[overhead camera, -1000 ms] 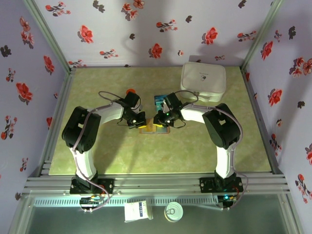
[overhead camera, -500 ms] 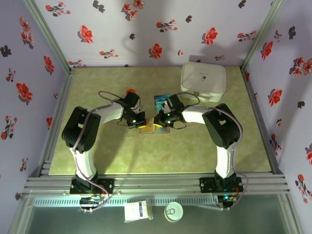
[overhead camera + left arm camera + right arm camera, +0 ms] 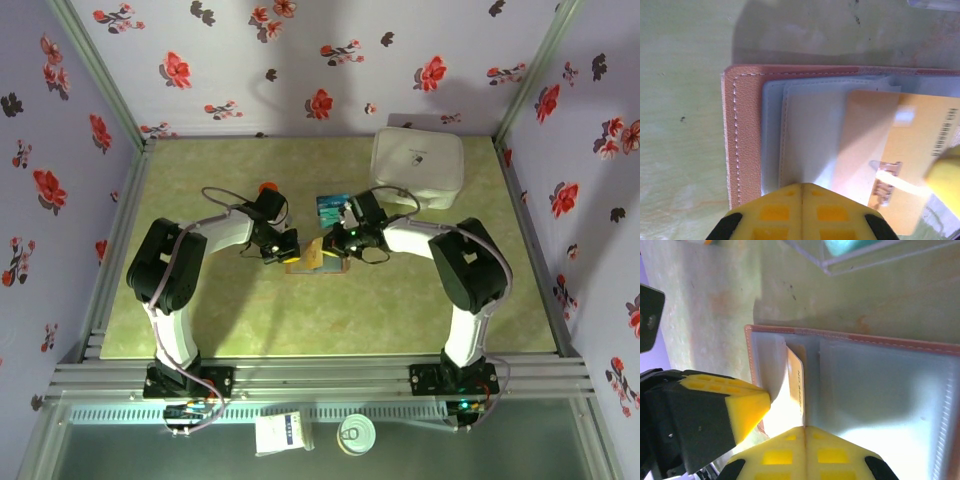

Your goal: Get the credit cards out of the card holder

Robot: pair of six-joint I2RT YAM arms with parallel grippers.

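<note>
While the left gripper (image 3: 801, 189) stays closed, the right gripper (image 3: 804, 430) has clamped the yellowish card (image 3: 892, 132).

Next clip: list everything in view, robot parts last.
card holder: one, tan-brown, open flat mid-table
yellow card: one, partly out of the holder
teal cards: count unclear, in the tray
clear tray: one, just beyond the holder
white box: one, far right of table
red object: one, small, beyond left arm
white packet, round lid: near ledge
left fingers: yellow, shut, over holder
right fingers: yellow, shut on yellow card
</note>
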